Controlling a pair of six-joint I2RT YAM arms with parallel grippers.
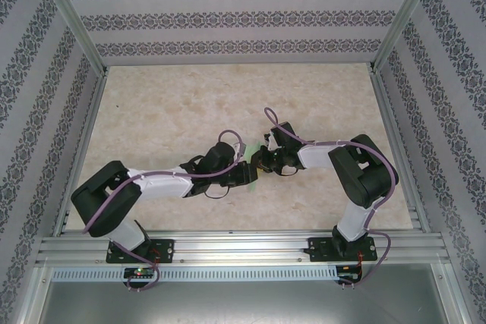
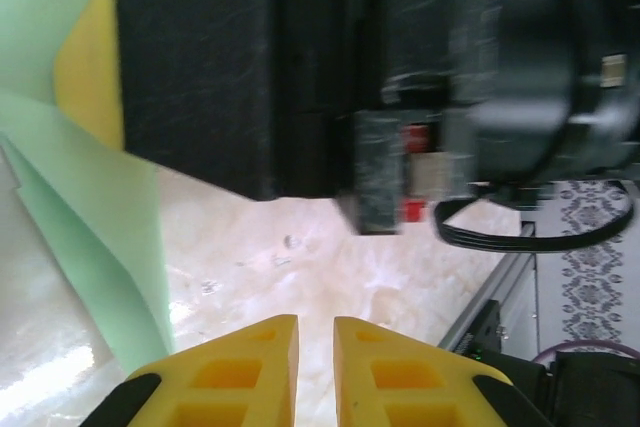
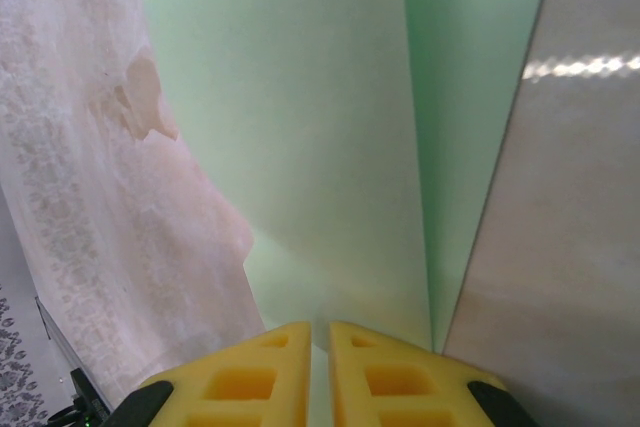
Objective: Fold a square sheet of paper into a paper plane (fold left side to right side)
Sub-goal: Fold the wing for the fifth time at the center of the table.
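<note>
Right wrist view puts the square sheet of paper [image 3: 320, 147] directly in front of the lens. The pale green sheet rises away from the fingers, and a long straight crease runs along its right part, so it looks partly folded and lifted, not flat. From above, it is at the middle of the table [image 1: 167, 111], a little toward the near edge, as a thin green strip between the two arms, which cover most of it. The likely reason is the fold from left to right: one side must be raised and carried over, so the paper has to be held at an edge.

The right gripper [image 3: 320, 335] seems to be there for this holding. Its yellow fingers are almost together, with only a very thin slit between them, and the green paper runs down into that slit. In the left wrist view its yellow tip sits on the paper. It is therefore judged to be resting on the sheet, not clamped on it.

The left gripper [image 2: 316, 332] is just beside it, pointing toward it. Its fingers are nearly together too, and the marbled table shows through the narrow gap, with nothing between them. The sheet passes to the left of these fingers; whether it touches them cannot be told.
</note>
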